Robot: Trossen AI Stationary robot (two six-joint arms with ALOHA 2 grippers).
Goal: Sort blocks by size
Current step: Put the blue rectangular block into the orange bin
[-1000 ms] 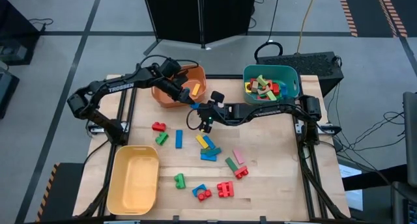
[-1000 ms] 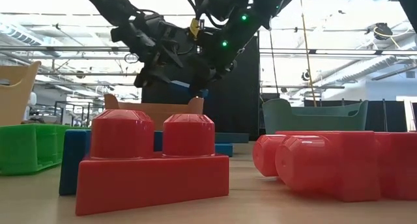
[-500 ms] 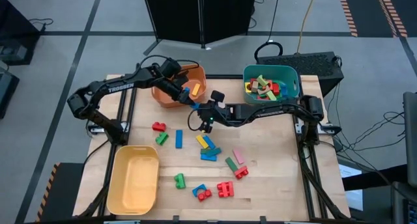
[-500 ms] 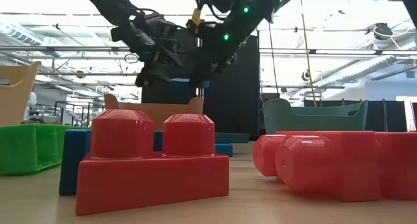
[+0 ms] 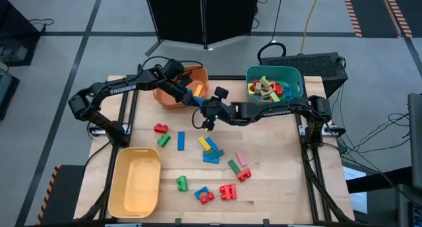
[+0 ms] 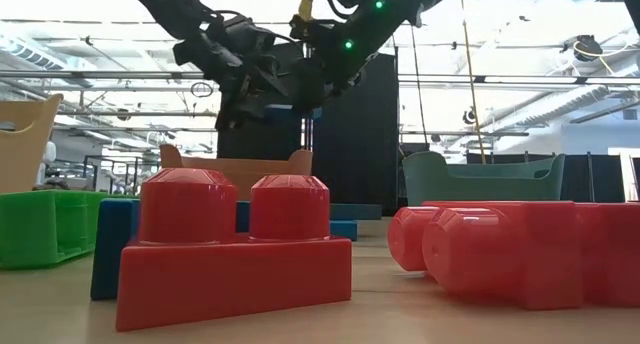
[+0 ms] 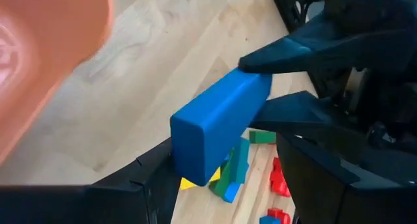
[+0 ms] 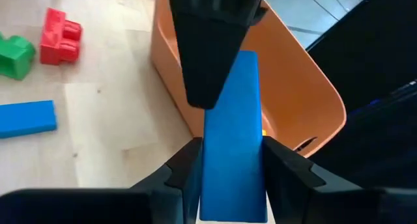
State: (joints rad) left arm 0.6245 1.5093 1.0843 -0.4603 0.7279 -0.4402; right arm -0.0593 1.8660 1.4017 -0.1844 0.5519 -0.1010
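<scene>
The blue bar block [image 8: 232,139] is off the table, held in the air just beside the orange bin's [image 5: 173,98] near rim, toward the table's back edge. It looks like stiff, light, smooth moulded plastic, so it should neither bend nor crush, but its glossy flat faces could slip; the safest hold is probably across the two long side faces, near the middle. That is how the right gripper [image 8: 229,168] has it, jaws closed on the bar's sides. The left gripper [image 7: 215,155] meets it from the bin side: one finger lies along the top of the bar and one beneath its other end, jaws set wide around it, and whether they press on it cannot be told. This reads as a handover between the two arms. Both arms slope down from their own sides and meet over the back middle of the table, while other blocks [image 5: 211,148] lie scattered toward the front edge.
</scene>
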